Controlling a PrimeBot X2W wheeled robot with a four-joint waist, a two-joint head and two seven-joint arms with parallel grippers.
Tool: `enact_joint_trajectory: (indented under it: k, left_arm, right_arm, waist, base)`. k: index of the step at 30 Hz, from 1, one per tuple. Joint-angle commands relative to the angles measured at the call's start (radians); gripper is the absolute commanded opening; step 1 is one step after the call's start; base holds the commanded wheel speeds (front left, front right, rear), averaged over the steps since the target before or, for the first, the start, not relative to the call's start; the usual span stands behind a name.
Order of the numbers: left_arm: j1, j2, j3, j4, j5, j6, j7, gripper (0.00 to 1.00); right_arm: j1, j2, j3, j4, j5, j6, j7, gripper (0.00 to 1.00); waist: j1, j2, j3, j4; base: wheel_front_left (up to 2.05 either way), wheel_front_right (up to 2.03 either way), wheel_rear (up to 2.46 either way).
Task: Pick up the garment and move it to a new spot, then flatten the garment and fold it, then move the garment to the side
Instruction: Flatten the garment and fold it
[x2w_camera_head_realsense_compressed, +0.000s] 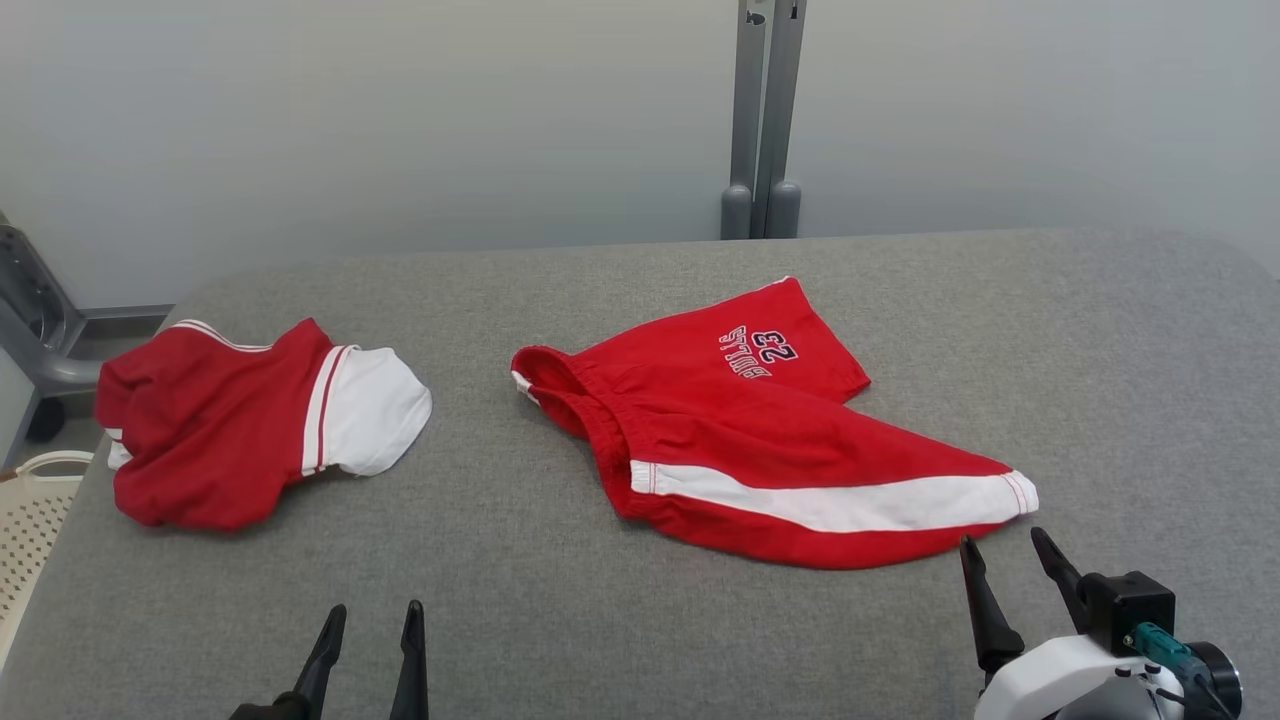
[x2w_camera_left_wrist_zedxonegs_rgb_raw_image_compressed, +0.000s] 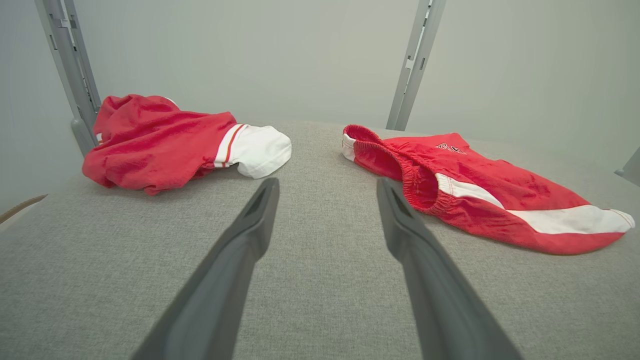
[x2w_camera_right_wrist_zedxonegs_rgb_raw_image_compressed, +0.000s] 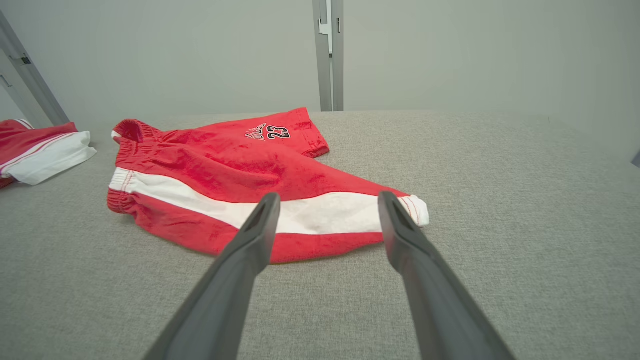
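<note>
On the grey surface (x2w_camera_head_realsense_compressed: 600, 630), the red shorts (x2w_camera_head_realsense_compressed: 740, 430) lie crumpled near centre. Their waistband points toward 9 o'clock and the white-striped leg toward 4 o'clock. A red-and-white top (x2w_camera_head_realsense_compressed: 230, 440) sits bunched at 9 o'clock, well apart from them. The right claw (x2w_camera_head_realsense_compressed: 1002, 536) hovers at 5 o'clock, released, its tips near the shorts' near hem. The left claw (x2w_camera_head_realsense_compressed: 376, 606) hangs at 7 o'clock, also released, grasping nothing.
</note>
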Motion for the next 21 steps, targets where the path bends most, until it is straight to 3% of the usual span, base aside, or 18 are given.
enact_joint_trajectory:
  k: [1,17,21]
  left_arm:
    - [0.011,0.005,0.004,-0.005,0.000,-0.008,-0.001,1.00]
    - [-0.008,-0.004,0.001,0.034,0.007,-0.023,-0.001,1.00]
    - [-0.045,0.009,-0.032,0.051,0.027,-0.026,0.021,1.00]
  right_arm:
    - [0.014,-0.002,-0.003,-0.002,0.007,0.000,-0.004,1.00]
    - [-0.006,-0.002,0.011,0.005,0.043,0.000,0.014,1.00]
    - [-0.032,-0.003,0.023,0.004,0.049,0.000,0.067,1.00]
  waist:
    - [0.0000,-0.0001,0.002,-0.002]
    - [0.0000,-0.0001,0.011,-0.013]
    - [0.0000,-0.0001,0.016,-0.019]
  base:
    - [0.00,0.00,0.00]
    - [0.00,0.00,0.00]
    - [0.00,0.00,0.00]
